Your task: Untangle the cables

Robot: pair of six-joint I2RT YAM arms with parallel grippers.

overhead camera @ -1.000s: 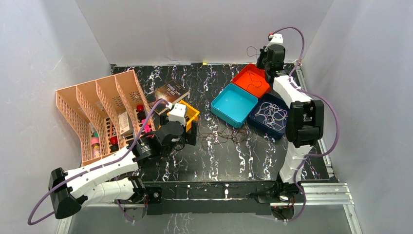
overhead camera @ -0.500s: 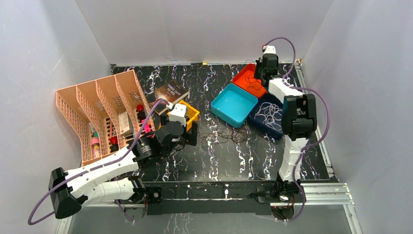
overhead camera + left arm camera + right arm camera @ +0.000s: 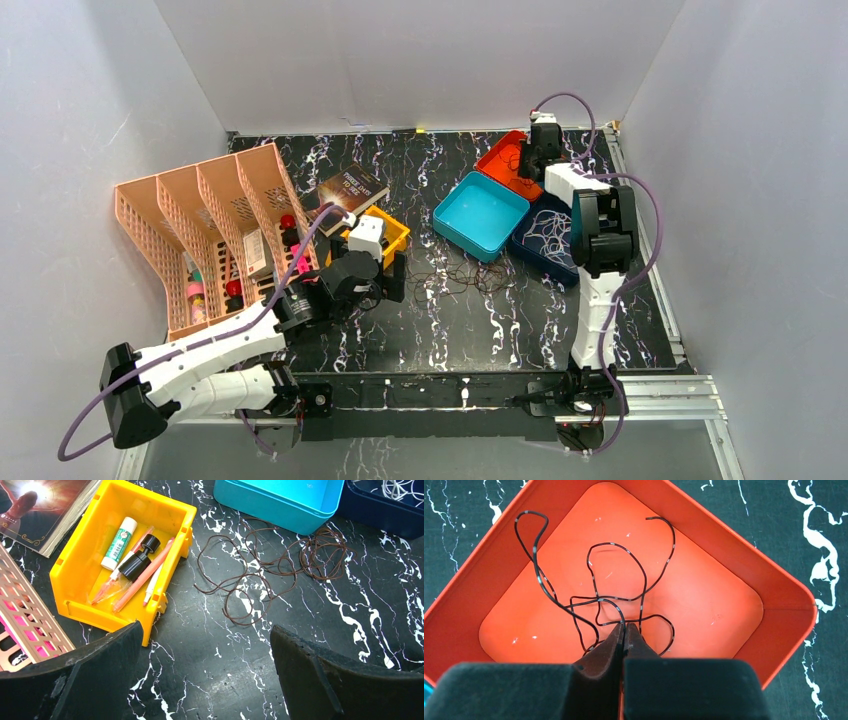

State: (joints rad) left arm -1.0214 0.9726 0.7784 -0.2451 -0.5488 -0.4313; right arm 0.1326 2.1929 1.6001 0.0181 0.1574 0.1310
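A tangle of thin brown cable lies in loops on the black marble table, between the yellow bin and the teal tray; it also shows in the top view. My left gripper is open and empty, well above the table just short of those loops. My right gripper is shut on a thin black cable whose loops lie inside the orange tray. In the top view the right gripper points down into that tray. Pale white cables lie in the dark blue tray.
Teal tray, orange tray and dark blue tray cluster at the back right. A yellow bin with pens, a book and a peach slotted rack stand on the left.
My right gripper has come down from up by the back wall into the orange tray, carrying the black cable. The left arm has not moved.
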